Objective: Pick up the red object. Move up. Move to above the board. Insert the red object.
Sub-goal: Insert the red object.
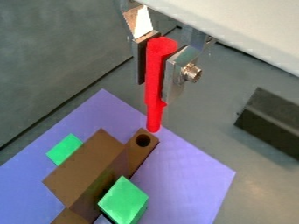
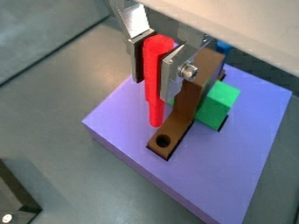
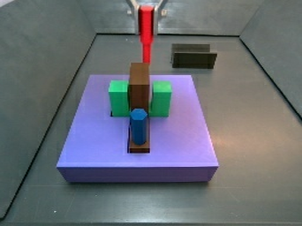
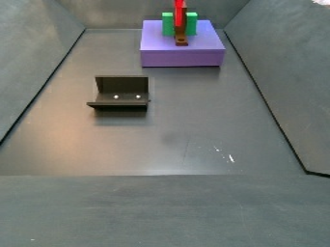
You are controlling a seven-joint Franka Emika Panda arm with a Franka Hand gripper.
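Red stick held over the board

The claw (image 1: 156,51) grips the red stick (image 1: 156,83) upright between its plates, the stick's lower tip hanging just above the hole in the brown block (image 1: 105,171) on the lavender board (image 3: 177,132); green blocks (image 3: 162,97) flank the brown one.

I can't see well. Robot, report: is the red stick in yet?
Gripper shut on red stick, above board. Tip just over brown block hole, not in. Nothing blocking.

Even, soft overhead light, faint glare on the floor (image 4: 206,150), slightly soft low-resolution frames
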